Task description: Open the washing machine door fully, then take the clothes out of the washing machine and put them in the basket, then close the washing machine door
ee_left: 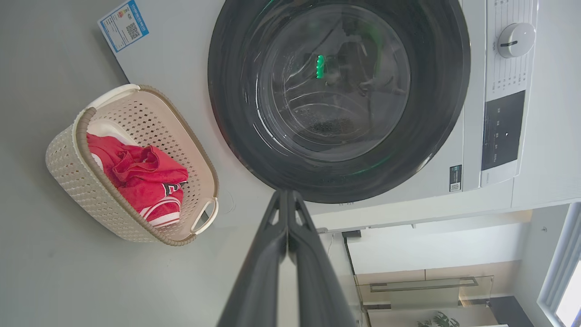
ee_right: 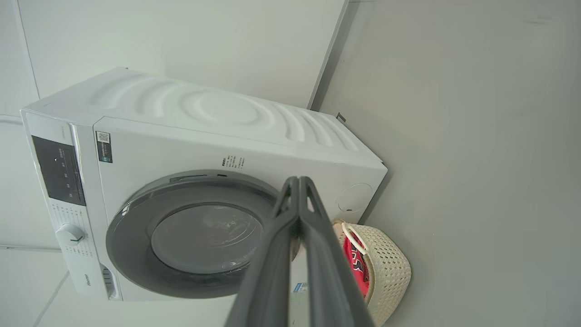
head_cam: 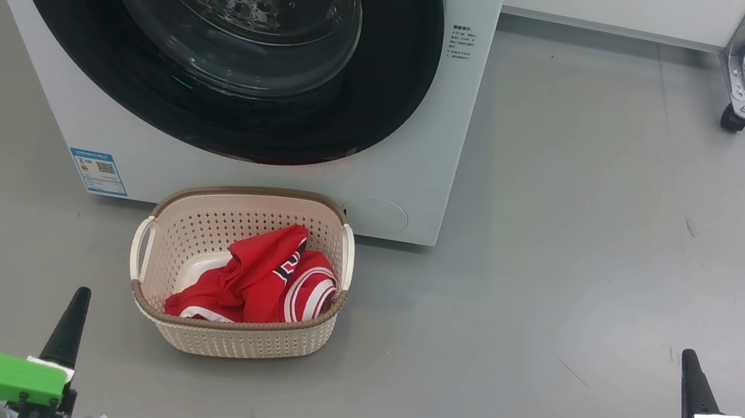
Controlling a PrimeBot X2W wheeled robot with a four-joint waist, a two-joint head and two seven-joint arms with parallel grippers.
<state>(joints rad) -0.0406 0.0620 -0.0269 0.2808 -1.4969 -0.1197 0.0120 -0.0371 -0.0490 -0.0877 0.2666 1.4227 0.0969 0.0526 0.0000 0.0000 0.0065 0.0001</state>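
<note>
Premises appeared to be a test laboratory: washing machine [head_cam: 440, 137] stood on bare grey floor [head_cam: 600, 237], castor-mounted metal frame [head_cam: 740, 80] nearby.

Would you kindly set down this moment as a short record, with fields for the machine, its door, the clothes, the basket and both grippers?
washing machine: white front-loader, standing on the grey floor
washing machine door: shut, lying flush with the front
clothes: red garments with white trim, heaped in the basket
basket: cream, upright on the floor just in front of the machine
left gripper: shut, empty, low and clear of the basket
right gripper: shut, empty, well off to the right
task stage: all three steps look done
</note>
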